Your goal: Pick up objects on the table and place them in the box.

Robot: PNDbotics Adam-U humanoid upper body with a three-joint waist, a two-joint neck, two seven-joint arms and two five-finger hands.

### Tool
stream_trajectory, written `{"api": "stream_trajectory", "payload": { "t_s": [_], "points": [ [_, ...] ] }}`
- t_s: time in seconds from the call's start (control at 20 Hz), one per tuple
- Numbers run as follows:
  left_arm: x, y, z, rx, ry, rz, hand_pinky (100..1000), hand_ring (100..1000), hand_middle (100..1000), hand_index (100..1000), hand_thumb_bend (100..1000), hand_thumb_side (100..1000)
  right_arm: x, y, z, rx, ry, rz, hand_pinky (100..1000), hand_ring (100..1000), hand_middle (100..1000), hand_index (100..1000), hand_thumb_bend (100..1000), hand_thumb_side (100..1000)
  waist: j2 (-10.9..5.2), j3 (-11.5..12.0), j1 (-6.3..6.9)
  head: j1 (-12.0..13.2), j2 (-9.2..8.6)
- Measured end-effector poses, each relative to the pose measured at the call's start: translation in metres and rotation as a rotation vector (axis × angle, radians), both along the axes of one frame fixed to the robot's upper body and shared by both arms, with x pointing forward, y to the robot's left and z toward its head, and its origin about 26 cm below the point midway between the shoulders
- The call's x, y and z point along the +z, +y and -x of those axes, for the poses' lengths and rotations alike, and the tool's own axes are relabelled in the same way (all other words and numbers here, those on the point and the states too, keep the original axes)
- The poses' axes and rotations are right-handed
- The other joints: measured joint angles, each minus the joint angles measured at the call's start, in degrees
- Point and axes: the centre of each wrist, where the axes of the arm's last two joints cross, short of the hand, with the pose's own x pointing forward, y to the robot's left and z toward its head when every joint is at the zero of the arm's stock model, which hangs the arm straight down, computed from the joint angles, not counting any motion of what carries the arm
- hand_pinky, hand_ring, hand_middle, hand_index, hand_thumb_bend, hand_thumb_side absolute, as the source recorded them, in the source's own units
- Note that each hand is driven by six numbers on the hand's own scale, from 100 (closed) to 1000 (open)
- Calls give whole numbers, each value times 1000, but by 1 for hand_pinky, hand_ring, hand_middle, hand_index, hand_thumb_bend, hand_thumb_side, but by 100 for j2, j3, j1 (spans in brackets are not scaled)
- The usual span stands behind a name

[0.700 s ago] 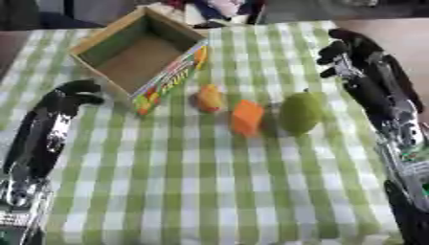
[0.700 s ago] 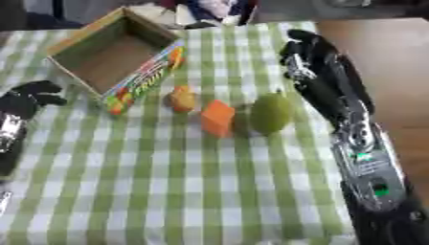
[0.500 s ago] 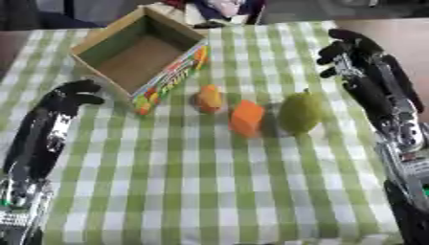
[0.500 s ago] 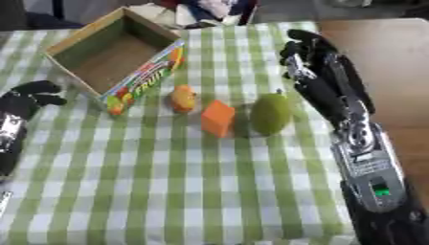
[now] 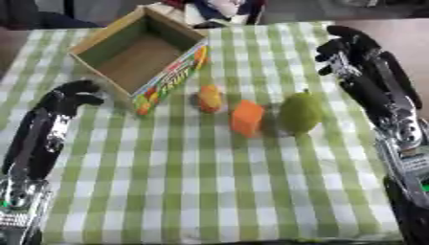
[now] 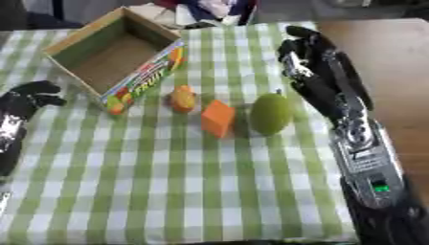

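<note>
Small yellow-orange rounded item [image 5: 209, 98], shape unclear, just right of your open cardboard box with the fruit-print side [image 5: 138, 52] | orange block [image 5: 247, 117], green pear [image 5: 300, 113] further right | left hand [image 5: 73, 94] curled empty, right hand [image 5: 352, 50] relaxed, empty | nothing moved since.

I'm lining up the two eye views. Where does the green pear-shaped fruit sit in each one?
Left eye view: the green pear-shaped fruit lies right of centre.
Right eye view: it sits nearer the centre.
Shared landmark: the orange block just to its left in both views.
</note>
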Motion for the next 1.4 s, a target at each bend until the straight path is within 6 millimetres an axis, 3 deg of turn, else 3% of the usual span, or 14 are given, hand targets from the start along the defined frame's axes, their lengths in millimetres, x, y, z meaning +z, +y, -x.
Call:
{"api": "stream_trajectory", "payload": {
  "t_s": [0.35,0.55,0.75,1.4],
  "points": [
    [0,0,0,-1,1,0,843,684,709,829,100,882,15,-16,-12,49,-20,233,674,805,792,925,100,565,-2,15,-29,-4,1],
    [-1,-1,0,-3,3,-1,843,684,709,829,100,882,21,-24,-18,86,-12,367,693,827,814,930,100,595,-4,33,-42,-3,1],
    [-2,-1,0,-5,8,-2,843,684,709,829,100,882,23,-31,-24,124,5,482,704,843,827,936,100,549,-21,48,-82,-5,1],
    [-2,-1,0,-5,10,-4,844,684,708,829,100,883,11,-52,-38,148,91,673,720,852,838,954,182,553,-23,70,-107,-22,1]
  ]
}}
